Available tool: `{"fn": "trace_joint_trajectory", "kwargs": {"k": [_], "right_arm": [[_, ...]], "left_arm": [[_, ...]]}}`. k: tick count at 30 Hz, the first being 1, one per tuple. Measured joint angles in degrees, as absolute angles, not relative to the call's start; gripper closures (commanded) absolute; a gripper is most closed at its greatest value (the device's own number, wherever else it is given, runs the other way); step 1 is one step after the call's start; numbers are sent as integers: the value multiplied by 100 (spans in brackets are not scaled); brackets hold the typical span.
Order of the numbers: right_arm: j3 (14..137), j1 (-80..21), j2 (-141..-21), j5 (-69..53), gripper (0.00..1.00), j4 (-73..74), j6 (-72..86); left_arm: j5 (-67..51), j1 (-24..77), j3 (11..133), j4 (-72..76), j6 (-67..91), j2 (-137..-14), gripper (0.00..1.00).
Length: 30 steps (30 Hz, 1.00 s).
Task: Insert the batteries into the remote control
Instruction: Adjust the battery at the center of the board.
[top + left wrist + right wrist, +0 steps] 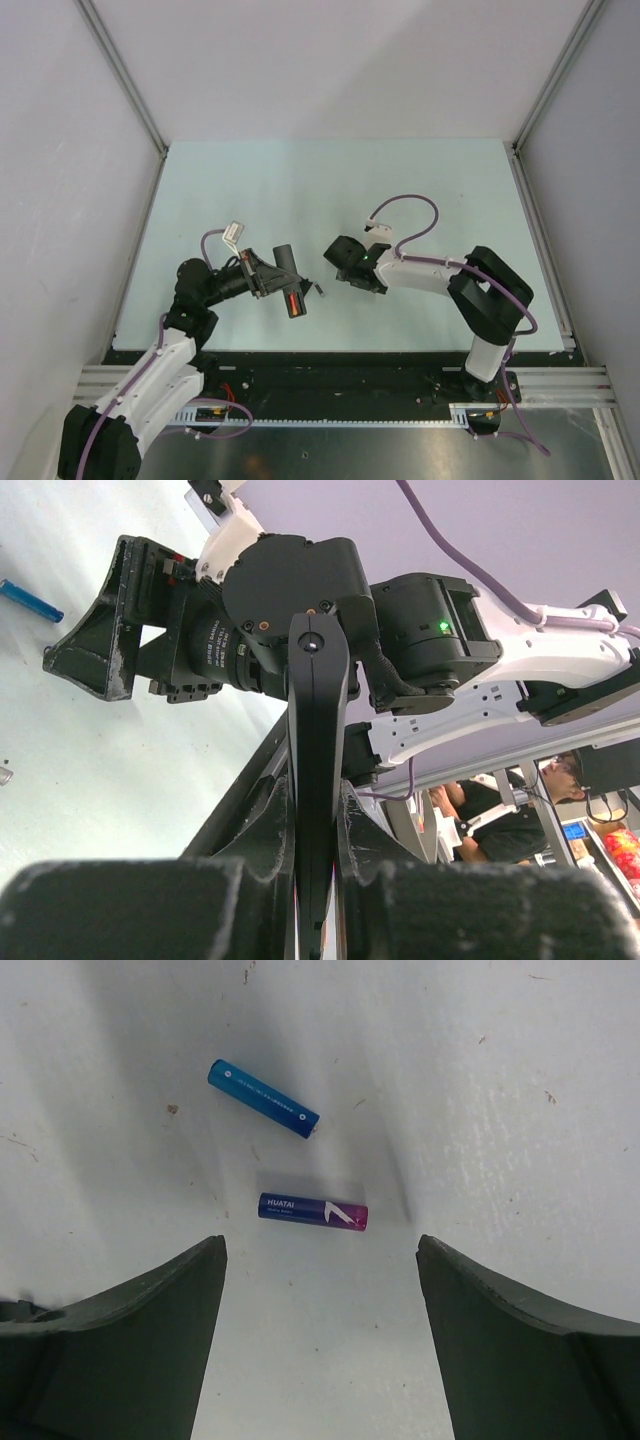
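My left gripper (274,279) is shut on the remote control (288,282), a slim black bar held off the table. A red-orange battery (292,303) shows in the remote's near end. In the left wrist view the remote control (318,710) stands edge-on, pinched between both fingers of my left gripper (318,825). My right gripper (340,258) hangs open just right of the remote. Below my right gripper (320,1260), a dark blue and purple battery (312,1210) lies on the table just beyond the fingertips, untouched. A blue battery (263,1098) lies farther off.
A small dark and pale piece (320,291) lies on the pale green table (330,190) between the two grippers. The blue battery (30,600) also shows left of the right arm's gripper (95,645). Grey walls and metal rails (125,85) border the table.
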<state>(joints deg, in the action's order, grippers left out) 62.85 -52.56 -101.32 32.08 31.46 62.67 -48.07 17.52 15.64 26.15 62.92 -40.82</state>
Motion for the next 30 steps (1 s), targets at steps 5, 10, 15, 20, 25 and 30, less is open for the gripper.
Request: {"fn": "trace_joint_trajectory", "kwargs": {"k": [5,10,15,20,25,30], "right_arm": [[6294,-5238,-10213,3205,23,3094,6222],[6346,-5210,-10337,3192,27,3070,6261],[6466,-5201,-10466,3175,28,3072,6318],[6528,-5175,-10514,3168,29,3074,6337],[6543,-5129,-10534,3170,29,3070,6305],[6569,-5109,-10567,3194,32,3087,6233]], "left_arm": [[-4770,1752,1559,2617,6292,-4082,100],[-4759,1752,1505,2617,6289,-4082,100],[-4757,1752,1492,2615,6292,-4082,100],[-4757,1752,1490,2615,6292,-4082,100],[-4757,1752,1490,2615,6292,-4082,100],[-4755,1752,1479,2617,6292,-4080,100]]}}
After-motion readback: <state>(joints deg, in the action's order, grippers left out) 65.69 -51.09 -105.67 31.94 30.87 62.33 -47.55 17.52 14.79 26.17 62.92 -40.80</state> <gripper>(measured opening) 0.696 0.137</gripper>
